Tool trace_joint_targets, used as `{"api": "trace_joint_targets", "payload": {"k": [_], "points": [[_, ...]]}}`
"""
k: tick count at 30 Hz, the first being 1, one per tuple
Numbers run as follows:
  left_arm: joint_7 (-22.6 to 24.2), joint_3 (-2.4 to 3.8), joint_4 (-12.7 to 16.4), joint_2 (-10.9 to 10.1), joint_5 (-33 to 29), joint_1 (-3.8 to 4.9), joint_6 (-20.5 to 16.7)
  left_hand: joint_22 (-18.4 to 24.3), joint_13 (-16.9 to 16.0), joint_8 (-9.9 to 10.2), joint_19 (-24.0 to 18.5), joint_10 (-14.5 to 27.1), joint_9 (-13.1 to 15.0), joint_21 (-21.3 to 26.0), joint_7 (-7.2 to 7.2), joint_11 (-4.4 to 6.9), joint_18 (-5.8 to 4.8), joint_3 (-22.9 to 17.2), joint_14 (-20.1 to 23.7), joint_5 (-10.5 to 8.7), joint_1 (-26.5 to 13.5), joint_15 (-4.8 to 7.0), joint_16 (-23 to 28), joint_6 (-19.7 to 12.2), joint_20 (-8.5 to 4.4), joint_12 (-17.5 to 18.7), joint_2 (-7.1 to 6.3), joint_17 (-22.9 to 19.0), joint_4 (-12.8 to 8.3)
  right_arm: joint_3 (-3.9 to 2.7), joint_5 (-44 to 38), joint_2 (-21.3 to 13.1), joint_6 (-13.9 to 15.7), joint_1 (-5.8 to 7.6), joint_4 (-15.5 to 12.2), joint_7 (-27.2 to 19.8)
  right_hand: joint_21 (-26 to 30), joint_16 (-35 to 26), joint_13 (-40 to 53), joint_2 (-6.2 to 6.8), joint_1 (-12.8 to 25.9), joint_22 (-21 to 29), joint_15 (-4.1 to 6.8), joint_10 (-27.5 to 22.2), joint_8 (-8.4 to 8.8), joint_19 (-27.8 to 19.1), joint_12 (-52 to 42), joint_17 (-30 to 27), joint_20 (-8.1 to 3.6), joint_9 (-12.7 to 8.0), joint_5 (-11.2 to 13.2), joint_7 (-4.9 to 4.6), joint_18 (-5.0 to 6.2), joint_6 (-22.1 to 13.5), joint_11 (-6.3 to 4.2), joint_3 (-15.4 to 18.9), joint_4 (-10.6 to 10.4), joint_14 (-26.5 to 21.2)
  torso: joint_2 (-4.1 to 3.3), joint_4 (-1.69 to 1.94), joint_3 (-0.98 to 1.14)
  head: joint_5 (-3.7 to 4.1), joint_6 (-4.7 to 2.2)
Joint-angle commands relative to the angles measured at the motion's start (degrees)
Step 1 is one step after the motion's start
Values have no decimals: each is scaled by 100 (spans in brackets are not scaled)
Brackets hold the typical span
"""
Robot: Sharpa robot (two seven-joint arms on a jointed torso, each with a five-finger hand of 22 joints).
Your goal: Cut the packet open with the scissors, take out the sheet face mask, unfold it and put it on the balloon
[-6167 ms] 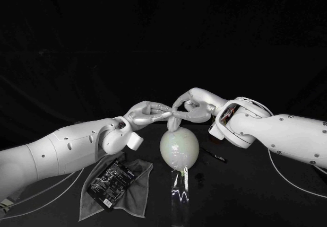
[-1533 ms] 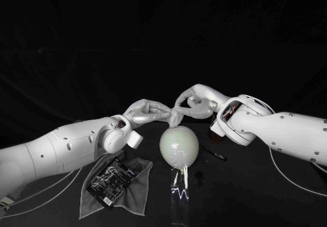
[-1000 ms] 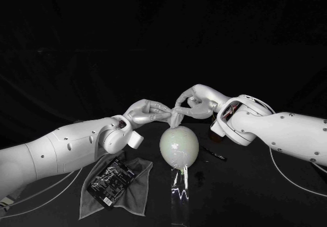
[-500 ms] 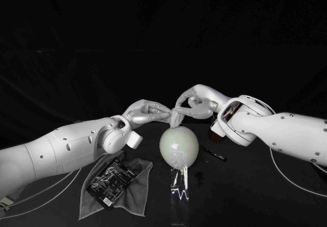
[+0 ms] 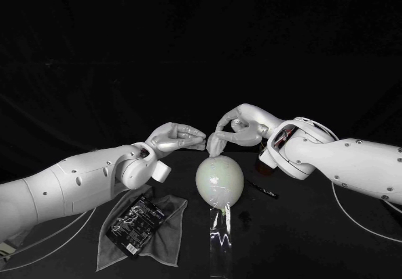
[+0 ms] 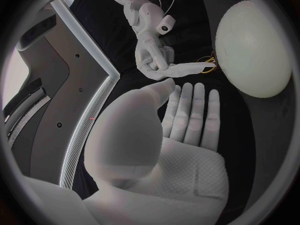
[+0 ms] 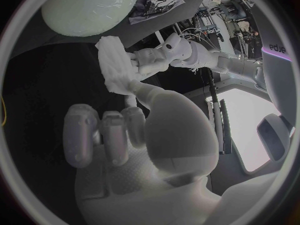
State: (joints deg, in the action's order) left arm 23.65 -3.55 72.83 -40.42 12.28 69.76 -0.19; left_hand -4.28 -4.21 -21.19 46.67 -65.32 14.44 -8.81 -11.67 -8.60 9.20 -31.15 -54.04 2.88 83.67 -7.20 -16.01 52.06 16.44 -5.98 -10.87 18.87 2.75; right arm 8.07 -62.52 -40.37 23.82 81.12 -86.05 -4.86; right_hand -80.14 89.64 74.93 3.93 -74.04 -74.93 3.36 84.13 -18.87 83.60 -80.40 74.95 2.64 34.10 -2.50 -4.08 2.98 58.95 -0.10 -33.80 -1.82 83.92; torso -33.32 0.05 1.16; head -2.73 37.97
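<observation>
Head view: the right hand is raised over the black table and pinches the folded white sheet mask, which hangs from its fingertips just above the top of the pale balloon. The left hand is at the same height, its fingertips pointing at the mask and just beside it, with nothing in its grasp. The balloon lies on the table with a strip of clear tape running from it. Near the left arm the dark packet lies flat on a grey cloth, well apart from the balloon. A slim dark tool lies by the balloon on the right arm's side; it is too dark to make out further.

Left wrist view: the left hand is flat, its fingers straight and side by side, its thumb apart, and it carries nothing. Beyond it the right hand holds the mask as a narrow strip pointing toward the balloon.

Right wrist view: the right hand grips the mask at the tip of its thumb, its other fingers curled in. The left hand is just behind the mask, and the balloon is close by. The packet lies farther off.
</observation>
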Motion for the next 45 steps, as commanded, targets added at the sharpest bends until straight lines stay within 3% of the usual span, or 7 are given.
{"api": "trace_joint_targets", "payload": {"k": [1,23,32,40,45], "points": [[22,4,35,-23,-161,9,-61,-1,10,25,89,40,-7,-41,-5,-10,122,0,34,-11,-64,-8,-33,-44,-3,28,-11,16,-22,-5,-60,0,66,3,9,6,-34,31,985,-52,6,-1227,35,253,-53,147,-31,1493,7,439,-29,17,-87,45,-30,-6,15,605,-1,4,0,-2,-11],[-28,-3,115,-120,-270,8,-70,-50,13,21,376,7,-7,-198,5,15,145,-33,-195,-10,-112,58,-195,-34,-82,-19,43,106,-40,-5,-60,1,92,4,27,5,-34,31,985,-52,6,-1227,35,253,-53,147,-31,1493,7,439,-29,17,-87,45,-30,-6,15,605,1,-3,-1,11,-33],[-22,-4,101,-121,-329,8,-68,-45,15,-4,406,-17,4,-214,28,34,131,-60,-229,-10,-198,73,-216,9,-103,-42,197,127,53,-5,-81,0,140,4,13,8,-28,30,981,-54,4,-1226,37,253,-59,145,-25,1490,5,443,-29,18,-86,43,-32,-11,19,604,-1,0,0,12,-49],[-93,-6,135,-131,-414,6,-63,-49,20,6,453,-9,1,-237,25,33,144,-52,-234,-10,-243,77,-207,-18,-123,-41,213,129,89,-5,-120,29,316,4,75,86,-22,30,985,-52,3,-1224,38,255,-61,142,-31,1489,4,444,-28,19,-84,41,-32,-11,22,604,-4,3,3,14,-60],[-216,-10,201,-148,-576,2,-100,-94,37,37,789,47,-7,-399,-7,8,155,-48,-280,-9,-292,73,-134,-90,-268,-7,241,105,141,-6,-135,78,482,4,148,160,-22,30,985,-52,3,-1224,38,255,-61,142,-31,1489,4,444,-28,19,-84,41,-32,-11,22,604,-2,-1,-1,22,-66]]}}
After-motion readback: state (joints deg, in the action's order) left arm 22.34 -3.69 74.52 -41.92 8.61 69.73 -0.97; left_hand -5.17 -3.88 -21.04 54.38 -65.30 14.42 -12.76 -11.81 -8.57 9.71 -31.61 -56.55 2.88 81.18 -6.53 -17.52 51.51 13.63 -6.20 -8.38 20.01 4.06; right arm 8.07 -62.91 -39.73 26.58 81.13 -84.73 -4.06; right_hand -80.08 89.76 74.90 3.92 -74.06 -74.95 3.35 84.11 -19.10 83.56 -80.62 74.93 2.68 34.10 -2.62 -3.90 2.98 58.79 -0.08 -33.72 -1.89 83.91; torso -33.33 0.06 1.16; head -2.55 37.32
